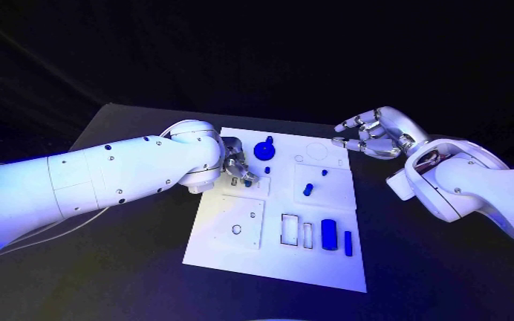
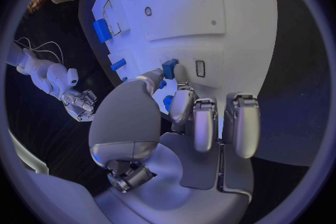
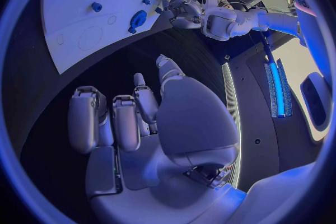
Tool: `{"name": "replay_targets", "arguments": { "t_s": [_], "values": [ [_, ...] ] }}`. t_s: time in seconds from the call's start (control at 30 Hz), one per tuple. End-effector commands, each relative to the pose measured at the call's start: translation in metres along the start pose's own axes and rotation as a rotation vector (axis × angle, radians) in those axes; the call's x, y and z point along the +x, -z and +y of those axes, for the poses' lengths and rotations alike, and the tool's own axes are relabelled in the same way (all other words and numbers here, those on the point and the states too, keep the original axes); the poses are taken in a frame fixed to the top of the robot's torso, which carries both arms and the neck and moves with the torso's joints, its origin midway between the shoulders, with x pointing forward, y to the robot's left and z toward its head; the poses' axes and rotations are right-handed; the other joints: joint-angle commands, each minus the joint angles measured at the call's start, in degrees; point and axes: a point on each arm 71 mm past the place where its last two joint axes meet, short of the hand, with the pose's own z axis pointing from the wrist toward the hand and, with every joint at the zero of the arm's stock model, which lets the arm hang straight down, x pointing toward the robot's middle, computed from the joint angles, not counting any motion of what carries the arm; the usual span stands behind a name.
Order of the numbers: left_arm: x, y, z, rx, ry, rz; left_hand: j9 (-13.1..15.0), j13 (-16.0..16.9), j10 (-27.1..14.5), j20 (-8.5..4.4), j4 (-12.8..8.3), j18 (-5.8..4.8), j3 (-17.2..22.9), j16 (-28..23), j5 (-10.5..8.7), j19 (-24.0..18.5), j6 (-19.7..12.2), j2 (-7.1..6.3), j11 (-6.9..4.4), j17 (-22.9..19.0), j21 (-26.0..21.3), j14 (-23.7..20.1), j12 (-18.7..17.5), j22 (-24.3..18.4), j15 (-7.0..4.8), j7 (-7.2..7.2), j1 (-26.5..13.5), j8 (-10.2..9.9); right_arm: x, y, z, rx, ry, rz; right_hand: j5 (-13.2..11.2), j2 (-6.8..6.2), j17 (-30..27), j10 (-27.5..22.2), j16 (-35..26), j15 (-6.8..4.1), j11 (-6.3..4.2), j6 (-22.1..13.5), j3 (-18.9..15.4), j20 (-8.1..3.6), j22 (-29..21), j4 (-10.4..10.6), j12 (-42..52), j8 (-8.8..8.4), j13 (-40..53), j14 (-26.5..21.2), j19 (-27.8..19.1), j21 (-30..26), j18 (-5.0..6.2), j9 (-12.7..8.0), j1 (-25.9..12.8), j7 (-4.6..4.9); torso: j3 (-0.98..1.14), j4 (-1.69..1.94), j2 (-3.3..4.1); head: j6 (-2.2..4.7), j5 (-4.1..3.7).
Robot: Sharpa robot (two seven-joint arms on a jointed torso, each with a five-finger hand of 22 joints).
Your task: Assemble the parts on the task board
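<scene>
Two hands are working differently: the left hand (image 1: 238,169) is pinching a small blue part (image 2: 169,69) over the white board (image 1: 321,261), seemingly to seat it, while the right hand (image 1: 370,134) is hovering empty, fingers loosely curled, beside the board.

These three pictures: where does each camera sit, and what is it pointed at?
Head view: from the robot's head, looking down at the task board; both arms come in, left hand on the board, right hand beside it.
Left wrist view: behind the left hand, facing the board and a small blue part at its fingertips.
Right wrist view: behind the right hand, held over the dark table.
Shared: both wrist views also show the opposite hand and the board.
</scene>
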Motion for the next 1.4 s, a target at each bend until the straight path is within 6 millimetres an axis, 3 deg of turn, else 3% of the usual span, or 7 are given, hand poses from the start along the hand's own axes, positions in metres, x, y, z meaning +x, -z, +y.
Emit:
{"name": "replay_targets", "arguments": {
  "t_s": [0.03, 0.37, 0.7, 1.3, 1.4],
  "values": [
    [0.001, 0.0, 0.001, -0.029, -0.009, 0.013, 0.11, 0.07, 0.28, -0.36, 0.07, -0.84, -0.43, 0.14, -0.21, 5.84, 0.23, 0.34, -0.07, 15.09, 0.36, 6.12, 0.38, 15.09, -0.32, 0.3, -0.12, -0.32, 0.001, 0.0, 0.001, -0.007, 0.006, 0.004, 0.33, 0.32, 2.92, -0.07, -0.24, -0.37, -0.29, 0.34, -0.25, -0.35, 5.43, 0.03, -0.15, 0.19, -0.05, 3.43, -0.16, -0.21, 0.28, 0.08, -0.15, -0.09, 0.0, -0.02, -0.02, -0.01, 0.0],
    [0.001, 0.001, 0.0, -0.026, -0.01, 0.013, 0.32, 0.2, 0.33, -0.36, 0.94, -0.84, -3.77, 0.14, -0.17, 5.84, 0.42, 0.29, -0.06, 15.09, 0.36, 6.12, 0.49, 15.09, -0.33, 0.28, 0.12, -0.5, 0.001, 0.001, 0.001, -0.006, 0.006, 0.005, 0.28, 0.29, 2.92, -0.04, -0.24, -0.37, -0.29, 0.33, -0.33, -0.36, 5.43, 0.09, -0.12, 0.19, -0.02, 3.43, -0.16, -0.24, 0.29, 0.08, -0.26, -0.09, -0.02, 0.0, 0.0, -0.08, 0.06],
    [0.0, 0.005, 0.002, -0.024, -0.01, 0.005, 0.6, 0.3, 0.33, -0.36, 1.3, -0.84, -9.42, 0.14, -0.14, 5.84, 0.59, 1.3, -0.01, 15.09, 0.36, 6.12, 0.55, 15.09, -0.29, 0.38, -0.9, -0.8, 0.0, 0.0, 0.0, -0.006, 0.007, 0.004, 0.28, 0.29, 2.92, -0.04, -0.24, -0.37, -0.29, 0.33, -0.33, -0.36, 5.43, 0.09, -0.12, 0.19, -0.02, 3.43, -0.16, -0.24, 0.29, 0.08, -0.26, -0.09, -0.03, 0.0, -0.05, -0.04, 0.05],
    [-0.013, 0.013, -0.001, -0.006, 0.027, -0.02, 0.69, -0.19, 0.04, -0.38, 1.32, -0.84, -11.27, 0.14, -0.09, 5.84, 0.38, 1.91, 0.05, 15.09, 0.36, 6.12, 0.04, 15.09, -0.28, 0.45, -1.2, -1.01, -0.001, -0.001, -0.002, -0.001, 0.011, 0.002, 0.24, 0.27, 2.82, -0.09, -0.31, -0.37, -0.29, 0.29, -0.42, -0.36, 5.38, 0.15, -0.21, 0.19, -0.12, 3.41, -0.2, -0.32, 0.3, 0.07, -0.35, -0.09, -0.04, -0.02, -0.03, 0.29, 0.02],
    [-0.024, 0.014, 0.001, -0.008, 0.036, -0.03, 0.23, -1.39, -0.9, -0.31, 1.21, -0.82, -12.01, 0.14, 0.02, 5.8, -1.11, 2.08, 0.45, 15.09, 0.32, 6.12, -1.31, 15.02, -0.01, 1.01, 0.37, -2.18, -0.001, -0.001, -0.003, 0.001, 0.011, 0.001, 0.24, 0.27, 2.82, -0.09, -0.31, -0.37, -0.29, 0.29, -0.42, -0.36, 5.38, 0.15, -0.21, 0.19, -0.12, 3.41, -0.2, -0.32, 0.3, 0.07, -0.35, -0.09, -0.04, 0.01, -0.06, 0.41, -0.04]
  ]
}}
